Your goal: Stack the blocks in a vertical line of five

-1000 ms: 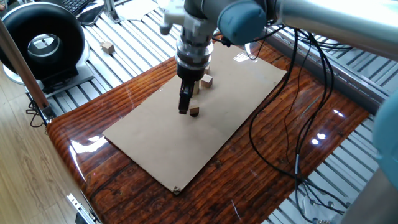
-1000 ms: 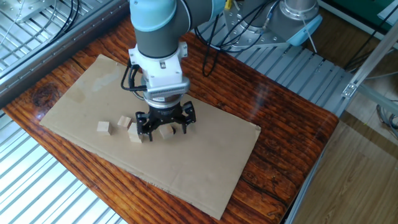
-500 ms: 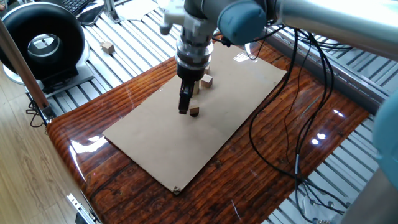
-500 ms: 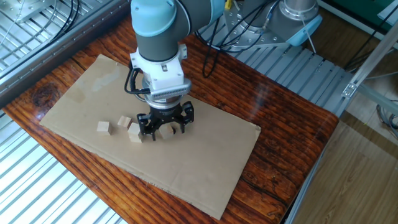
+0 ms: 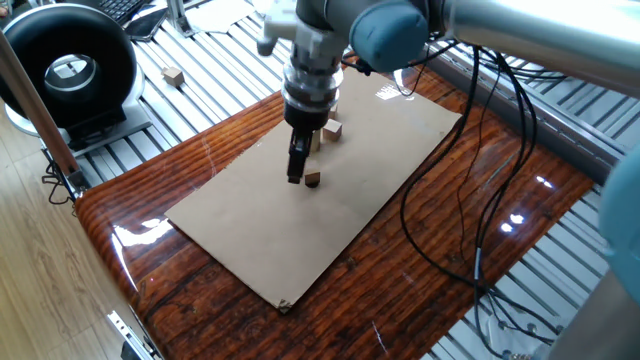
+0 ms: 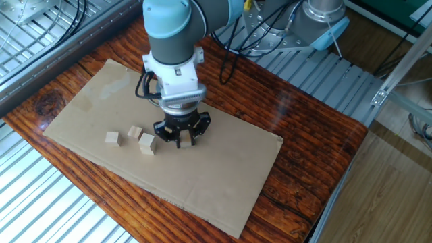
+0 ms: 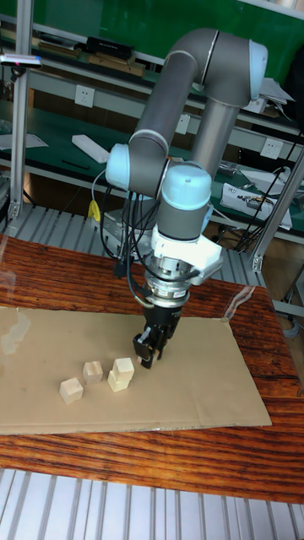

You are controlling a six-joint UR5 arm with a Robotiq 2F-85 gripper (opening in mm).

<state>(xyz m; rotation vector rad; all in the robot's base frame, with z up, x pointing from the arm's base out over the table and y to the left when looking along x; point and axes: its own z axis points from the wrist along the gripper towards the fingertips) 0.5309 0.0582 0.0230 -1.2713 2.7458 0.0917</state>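
The gripper (image 6: 181, 137) sits low on the cardboard (image 6: 223, 169), fingers drawn in around a block (image 5: 313, 179) — whether they actually pinch it I cannot tell. Four more blocks (image 6: 146, 143) lie just beside it — another sits off the table.

Two fixed views look down from opposite table corners; tall view faces front, low; all share cardboard sheet (image 6: 169, 169).
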